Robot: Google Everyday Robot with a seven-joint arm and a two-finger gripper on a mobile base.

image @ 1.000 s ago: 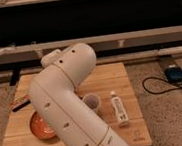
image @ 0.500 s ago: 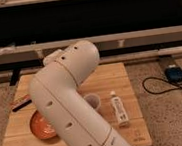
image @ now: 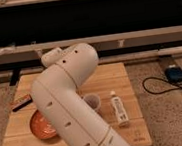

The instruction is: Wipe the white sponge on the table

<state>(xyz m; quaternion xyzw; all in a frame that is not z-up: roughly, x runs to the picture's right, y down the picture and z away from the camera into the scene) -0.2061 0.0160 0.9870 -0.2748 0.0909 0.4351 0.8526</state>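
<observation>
While the white arm [image: 71, 105] bends over the table [image: 120, 78], fingers hidden behind its elbow, grip untellable, white sponge unseen.

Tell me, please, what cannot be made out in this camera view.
All in the camera view:
- Sponge: not seen; the arm covers much of the table.
- Dish: right part behind the arm.
- Bottle: label too small to read.
</observation>
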